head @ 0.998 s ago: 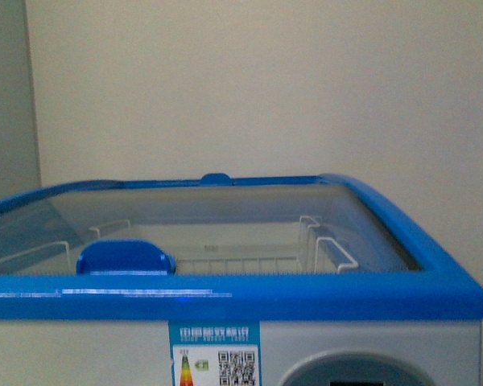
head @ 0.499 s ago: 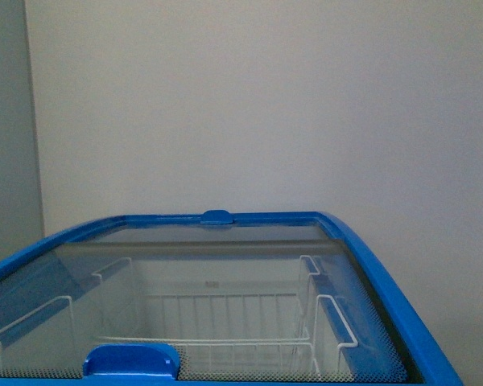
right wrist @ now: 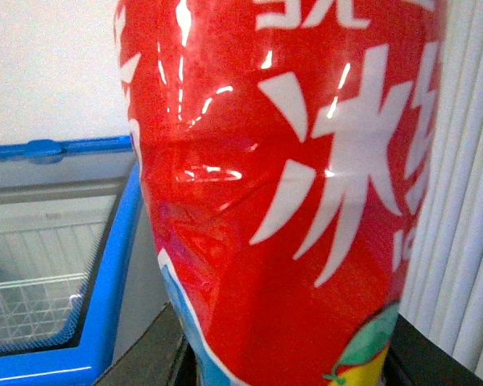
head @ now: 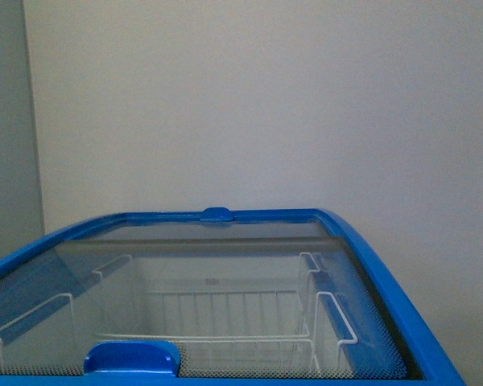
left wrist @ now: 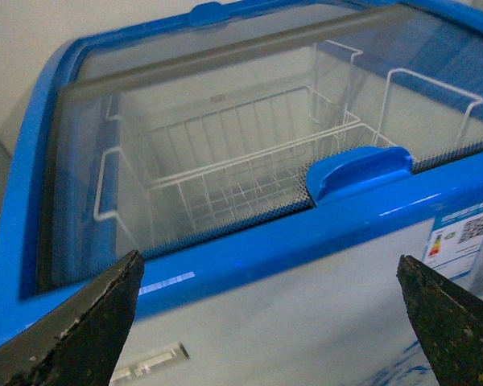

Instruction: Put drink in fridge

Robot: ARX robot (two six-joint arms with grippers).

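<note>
1. Drink (right wrist: 290,177): clamped in my right end effector (right wrist: 282,362), beside the fridge (head: 390,281), not in it.
2. Left end effector (left wrist: 267,269): fingers apart, empty, facing the front rim.
3. Lid handle (head: 131,358): lower left of the front view.
4. Glass lid (head: 225,265): looks shut.
5. Change: the front label dropped out of frame and the view then steadied. I judge the approach done and opening the lid next.

1 fridge (head: 390,293), 1 drink (right wrist: 290,201). On the lid, 1 near handle (head: 131,358) plus 1 far handle (head: 217,214), so 2 blue ones. Wire baskets (left wrist: 225,161): at least 2, exact count unclear through the glass.
</note>
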